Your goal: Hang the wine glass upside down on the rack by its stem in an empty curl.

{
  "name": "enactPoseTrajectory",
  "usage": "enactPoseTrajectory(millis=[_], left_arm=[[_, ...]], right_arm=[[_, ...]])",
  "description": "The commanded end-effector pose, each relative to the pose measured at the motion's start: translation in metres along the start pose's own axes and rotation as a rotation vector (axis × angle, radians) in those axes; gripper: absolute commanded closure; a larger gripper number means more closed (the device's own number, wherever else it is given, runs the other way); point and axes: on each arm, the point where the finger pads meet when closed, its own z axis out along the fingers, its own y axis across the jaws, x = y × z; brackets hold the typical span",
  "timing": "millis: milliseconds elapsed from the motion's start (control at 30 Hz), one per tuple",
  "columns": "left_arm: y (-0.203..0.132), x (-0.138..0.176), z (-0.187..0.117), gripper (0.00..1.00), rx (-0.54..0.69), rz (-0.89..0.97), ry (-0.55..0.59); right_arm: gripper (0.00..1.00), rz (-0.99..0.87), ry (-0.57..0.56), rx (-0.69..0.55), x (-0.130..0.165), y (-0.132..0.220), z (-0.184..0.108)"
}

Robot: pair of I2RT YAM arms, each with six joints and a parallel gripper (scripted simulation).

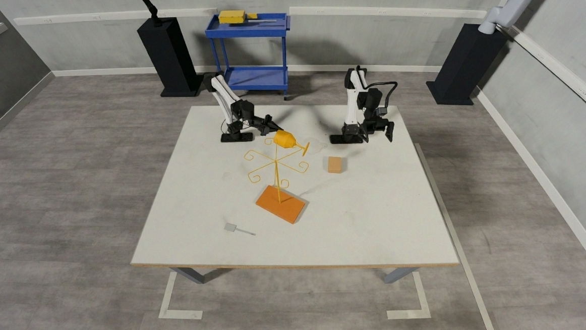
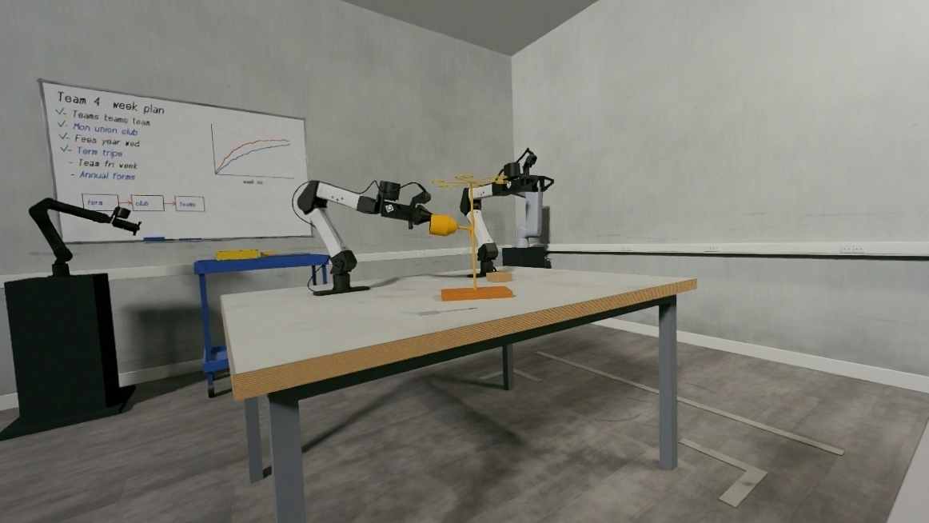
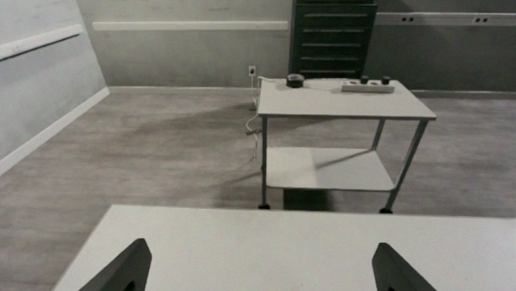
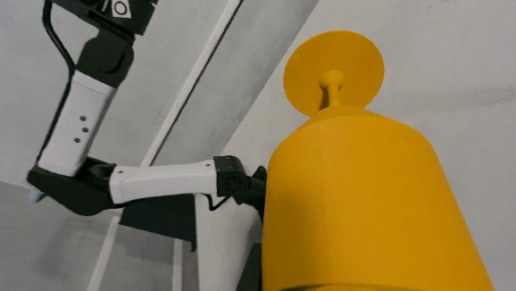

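Note:
The orange-yellow wine glass (image 1: 284, 139) (image 2: 443, 225) (image 4: 370, 201) is in the air, nearly horizontal, its foot pointing away from the right gripper. My right gripper (image 1: 280, 128) (image 2: 429, 222) is shut on its bowl at the rim; the fingers are mostly hidden in the right wrist view. The yellow wire rack stands on its orange base (image 1: 287, 211) (image 2: 477, 294), with several empty curls at the top. The glass is below curl height in the exterior view; its stem overlaps the post there, and contact cannot be told. My left gripper (image 1: 377, 135) (image 3: 260, 248) is open and empty, far from the glass.
A tan block (image 1: 334, 164) (image 2: 499, 277) sits on the table (image 1: 184, 241) (image 2: 292, 337) between the rack and the left arm. A flat grey tool (image 1: 230, 227) lies near the front edge. The left arm (image 4: 165, 178) also shows in the right wrist view.

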Motion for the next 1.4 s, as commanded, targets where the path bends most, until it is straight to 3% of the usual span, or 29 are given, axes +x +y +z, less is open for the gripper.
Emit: enactPoseTrajectory(millis=[0,200,400,1133,1167,1367], left_arm=[[-0.001,-0.024,-0.002,0.00,0.002,-0.008,-0.067],[-0.001,-0.024,-0.002,0.00,0.002,-0.008,-0.067],[-0.001,-0.024,-0.002,0.00,0.002,-0.008,-0.067],[-0.001,-0.024,-0.002,0.00,0.002,-0.008,-0.067],[-0.001,-0.024,-0.002,0.85,0.002,-0.008,-0.067],[-0.001,-0.024,-0.002,0.85,0.002,-0.007,-0.067]], right_arm=[[1.00,0.154,-0.092,-0.288,-0.011,0.056,-0.010],[1.00,0.108,-0.093,-0.195,-0.003,0.029,0.001],[1.00,0.077,-0.141,-0.243,-0.025,0.046,-0.004],[1.00,0.020,-0.121,-0.285,-0.023,0.062,-0.013],[1.00,0.019,-0.122,-0.285,-0.023,0.063,-0.013],[1.00,0.018,-0.122,-0.286,-0.024,0.063,-0.013]])
